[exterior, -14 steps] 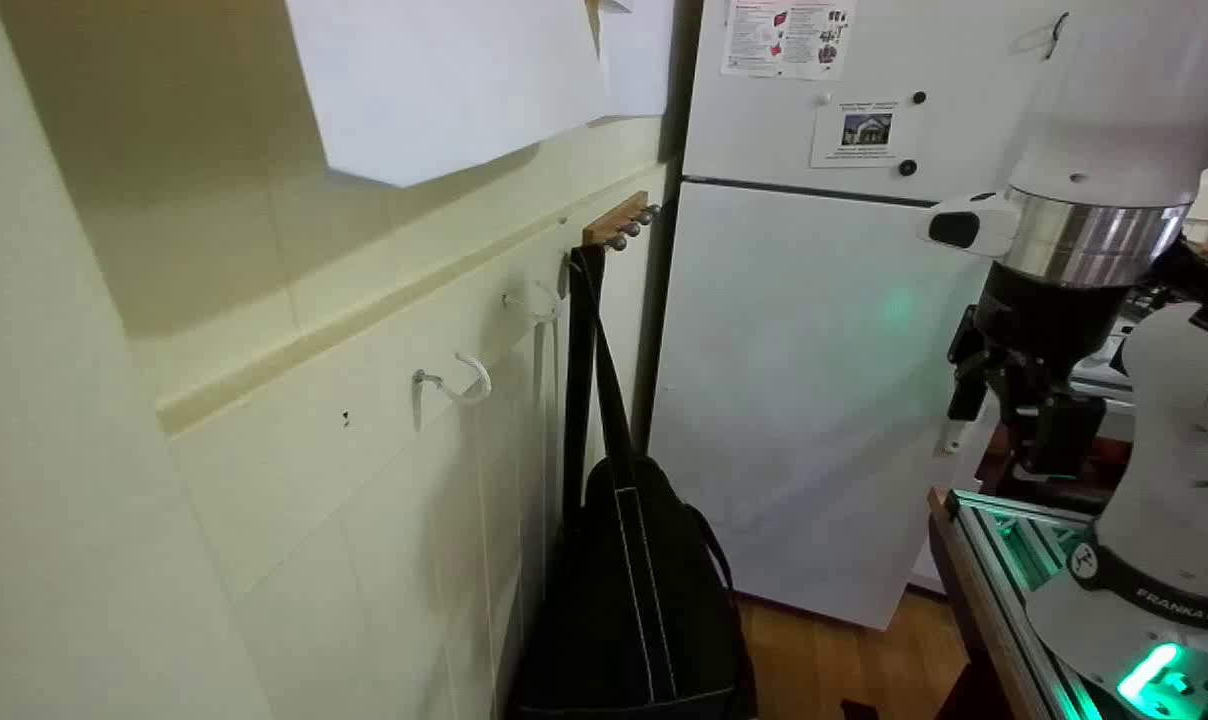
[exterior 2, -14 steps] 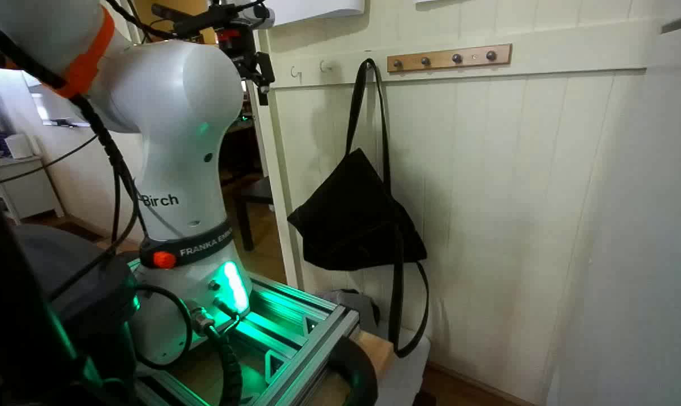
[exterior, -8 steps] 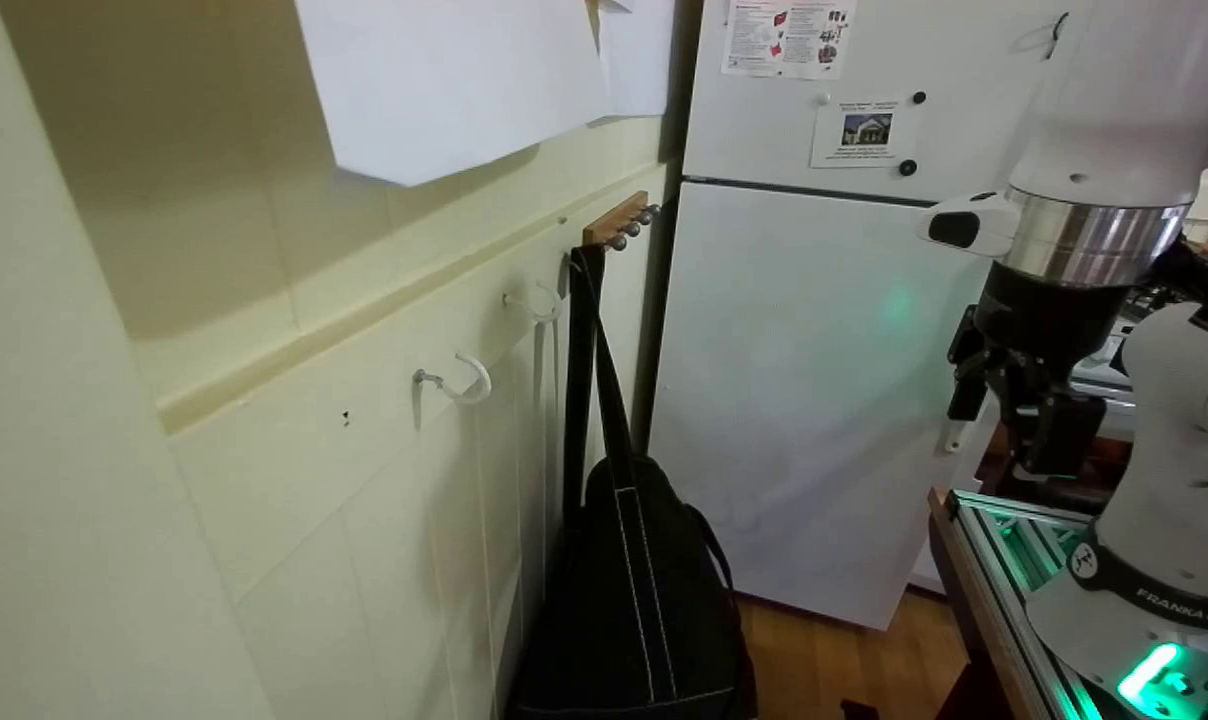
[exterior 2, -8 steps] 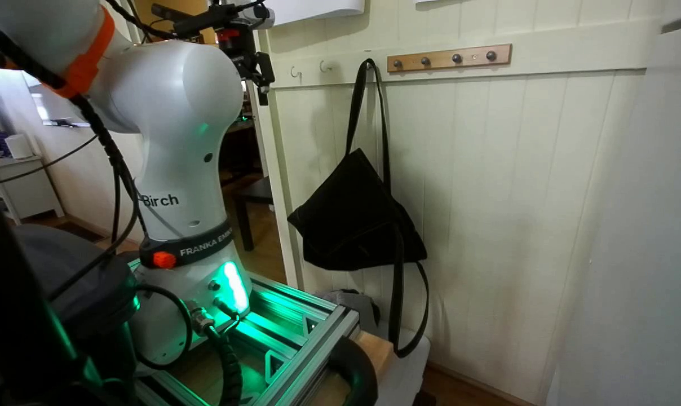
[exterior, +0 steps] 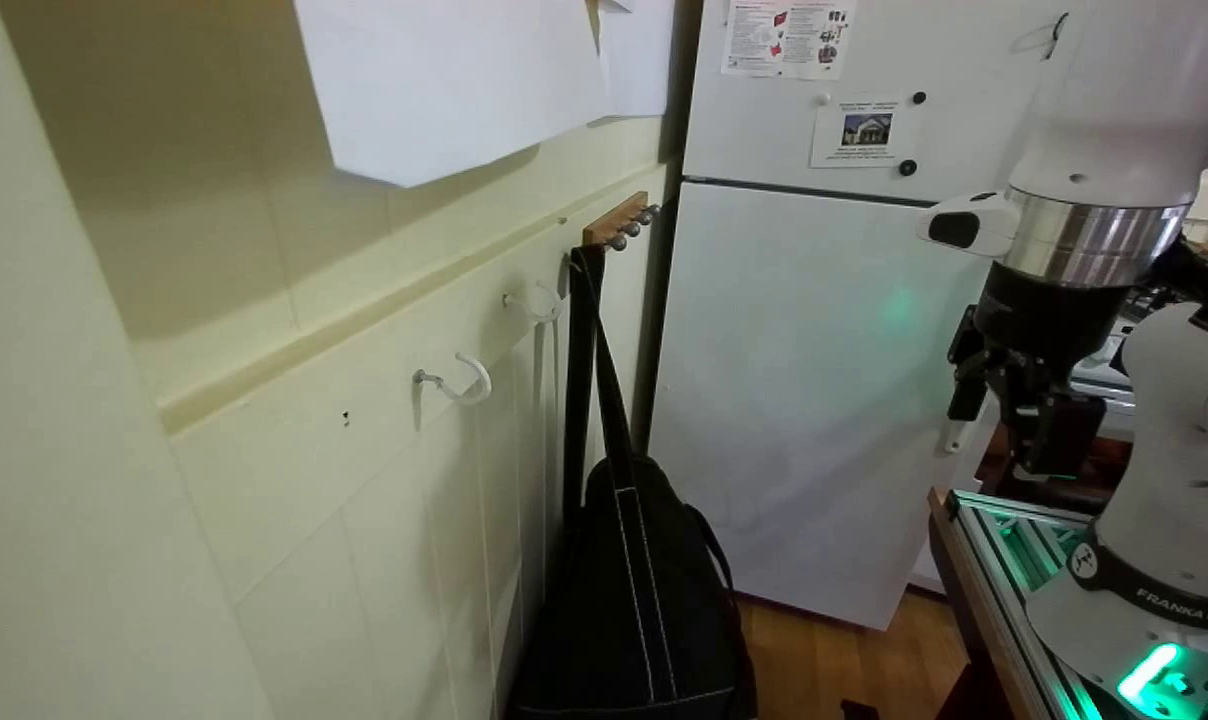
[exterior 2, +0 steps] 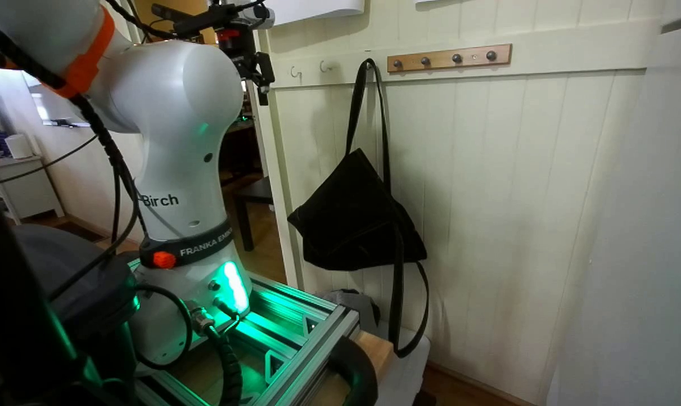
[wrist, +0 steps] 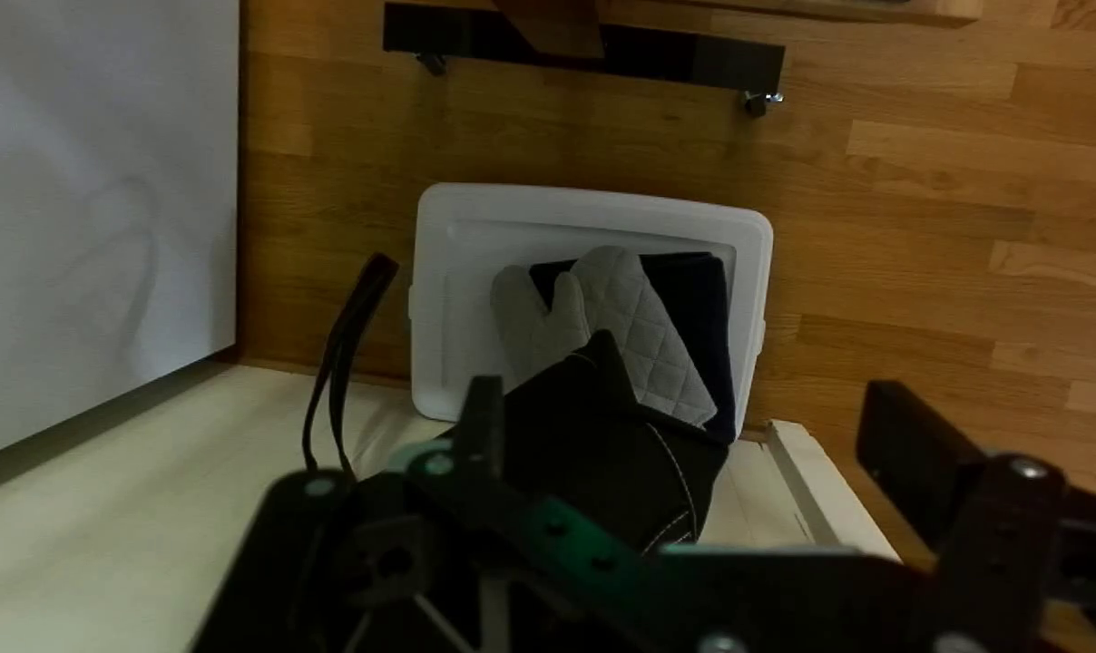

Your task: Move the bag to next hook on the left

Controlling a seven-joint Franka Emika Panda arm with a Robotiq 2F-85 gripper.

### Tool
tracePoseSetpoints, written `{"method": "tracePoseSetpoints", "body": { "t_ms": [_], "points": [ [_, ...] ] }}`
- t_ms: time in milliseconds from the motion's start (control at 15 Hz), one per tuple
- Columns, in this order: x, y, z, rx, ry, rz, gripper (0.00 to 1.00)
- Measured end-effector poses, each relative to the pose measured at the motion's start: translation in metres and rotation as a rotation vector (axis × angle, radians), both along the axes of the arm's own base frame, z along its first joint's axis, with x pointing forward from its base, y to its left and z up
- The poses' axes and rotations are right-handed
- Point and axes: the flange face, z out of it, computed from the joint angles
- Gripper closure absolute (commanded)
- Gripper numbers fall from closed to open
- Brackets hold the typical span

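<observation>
The black tote bag (exterior: 644,600) hangs by its long strap against the cream wall; it also shows in an exterior view (exterior 2: 357,220) and below the jaws in the wrist view (wrist: 593,435). The hook bearing it is mostly hidden by the strap. Two bare white curved hooks stand on the wall rail: the nearer one to the bag (exterior 2: 324,66), also seen in an exterior view (exterior: 546,303), and a farther one (exterior 2: 295,72), also visible there (exterior: 472,380). My gripper (exterior: 1014,435) is open and empty, apart from bag and wall; its fingers are wide apart in the wrist view (wrist: 689,422).
A wooden knob rack (exterior 2: 449,58) is right beside the strap. A white fridge (exterior: 804,400) stands beside the wall. White sheet-like items (exterior: 464,90) jut out above the hooks. A white lidded bin (wrist: 457,290) with a grey oven mitt (wrist: 639,317) is under the bag.
</observation>
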Motion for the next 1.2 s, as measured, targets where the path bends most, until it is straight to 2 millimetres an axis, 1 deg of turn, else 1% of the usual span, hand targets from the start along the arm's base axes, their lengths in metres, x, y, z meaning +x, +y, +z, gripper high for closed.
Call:
{"method": "tracePoseSetpoints", "body": {
  "t_ms": [133,200,400,600,867,1000,1200],
  "points": [
    [0.001,-0.003,0.000,-0.006,-0.003,-0.019,0.00],
    [0.004,-0.008,0.000,-0.010,-0.007,-0.050,0.00],
    [0.016,-0.030,0.003,-0.022,-0.052,-0.130,0.00],
    [0.036,-0.053,0.010,-0.033,-0.173,-0.165,0.00],
    [0.066,-0.076,0.019,-0.064,-0.357,-0.194,0.00],
    [0.079,-0.085,0.020,-0.083,-0.426,-0.199,0.00],
    [0.100,-0.098,0.016,-0.104,-0.501,-0.214,0.00]
  ]
}}
